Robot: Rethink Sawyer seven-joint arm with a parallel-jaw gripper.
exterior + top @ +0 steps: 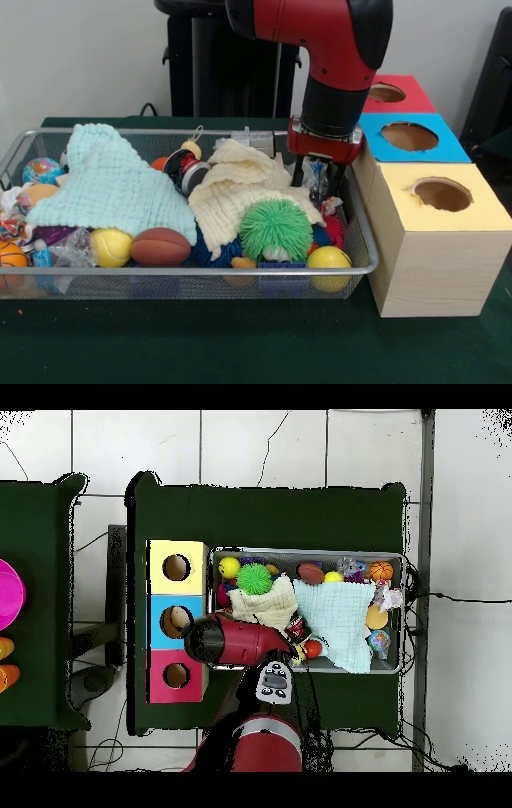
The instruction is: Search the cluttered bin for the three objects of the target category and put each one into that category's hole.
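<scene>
the pincer [322, 178] hangs spread at the basket's end beside the blue box [436, 240], apparently digging past the cream cloth [240, 192] for hidden toys.

The red and black arm reaches down from above, wrist vertical, its gripper [322, 178] pointing straight down with the dark fingers [298, 171] spread wide apart.

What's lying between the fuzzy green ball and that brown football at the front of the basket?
In the front view, a hanging corner of the cream cloth and a blue spiky toy beneath it lie between the fuzzy green ball and the brown football.
</scene>
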